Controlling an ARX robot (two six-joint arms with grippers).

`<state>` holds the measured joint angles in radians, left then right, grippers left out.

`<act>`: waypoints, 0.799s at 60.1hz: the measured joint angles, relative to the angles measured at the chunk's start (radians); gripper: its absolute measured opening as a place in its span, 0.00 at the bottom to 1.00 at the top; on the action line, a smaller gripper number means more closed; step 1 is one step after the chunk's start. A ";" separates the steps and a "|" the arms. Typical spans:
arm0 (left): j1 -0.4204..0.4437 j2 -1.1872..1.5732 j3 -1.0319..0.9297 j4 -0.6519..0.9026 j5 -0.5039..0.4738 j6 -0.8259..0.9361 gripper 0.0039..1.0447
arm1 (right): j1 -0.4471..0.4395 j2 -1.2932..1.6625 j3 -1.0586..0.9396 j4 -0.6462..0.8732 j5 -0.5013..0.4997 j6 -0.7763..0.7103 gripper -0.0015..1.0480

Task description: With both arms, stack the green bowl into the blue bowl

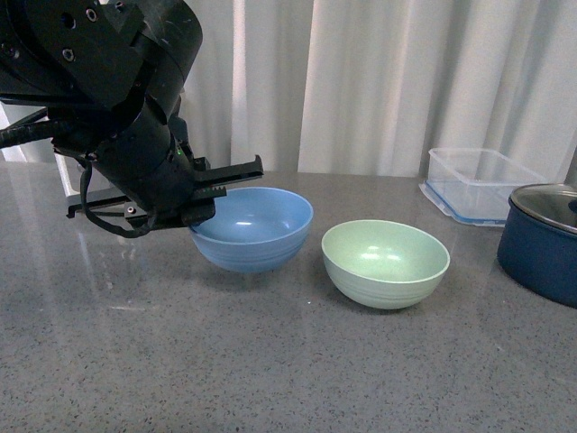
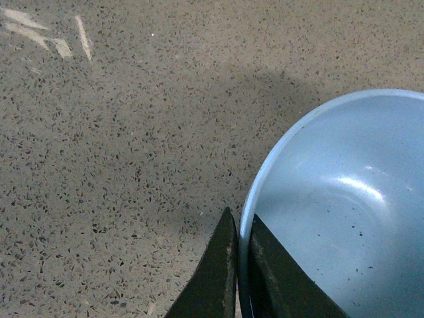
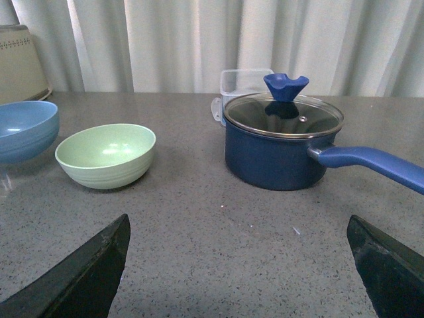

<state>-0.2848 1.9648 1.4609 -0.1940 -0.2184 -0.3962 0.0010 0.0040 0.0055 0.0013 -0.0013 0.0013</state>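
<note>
The left gripper (image 2: 241,216) pinches the rim of the blue bowl (image 1: 254,225). Its two black fingers (image 2: 222,265) are drawn close together, one outside the wall and one inside, with the pale rim caught between them. The grip sits on the side of the blue bowl farthest from the green bowl (image 1: 386,262). Behind the fingers, the bulky black left arm (image 1: 117,99) slopes up and away from the blue bowl toward the robot's left. Whether the blue bowl's base touches the grey speckled worktop (image 1: 270,370) cannot be told (a soft shadow lies beneath it).

The green bowl stands upright and empty on the worktop just to the right of the blue bowl, near it but not touching. The right gripper (image 3: 237,228) hangs low over the worktop well apart from the blue bowl, nearer to the green bowl. Its fingers (image 3: 93,271) are spread wide and hold nothing.

Farther right of the blue bowl, past the green bowl, sits a dark navy pot (image 1: 539,248) with a glass lid (image 3: 283,114) and a long blue handle (image 3: 374,162). A clear plastic container (image 1: 478,183) lies just behind the pot, farther back than the blue bowl. White curtains (image 1: 388,81) hang behind the blue bowl, along the worktop's far edge.
</note>
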 joint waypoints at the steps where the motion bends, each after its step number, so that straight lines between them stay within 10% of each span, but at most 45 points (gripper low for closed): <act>1: 0.000 0.003 0.000 0.000 -0.002 0.001 0.03 | 0.000 0.000 0.000 0.000 0.000 0.000 0.90; 43: -0.003 0.056 0.010 -0.003 0.010 -0.011 0.03 | 0.000 0.000 0.000 0.000 0.000 0.000 0.90; 48: -0.004 0.056 0.010 -0.005 0.020 -0.020 0.15 | 0.000 0.000 0.000 0.000 0.000 0.000 0.90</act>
<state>-0.2886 2.0212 1.4708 -0.1986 -0.1986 -0.4160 0.0010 0.0040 0.0055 0.0013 -0.0013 0.0013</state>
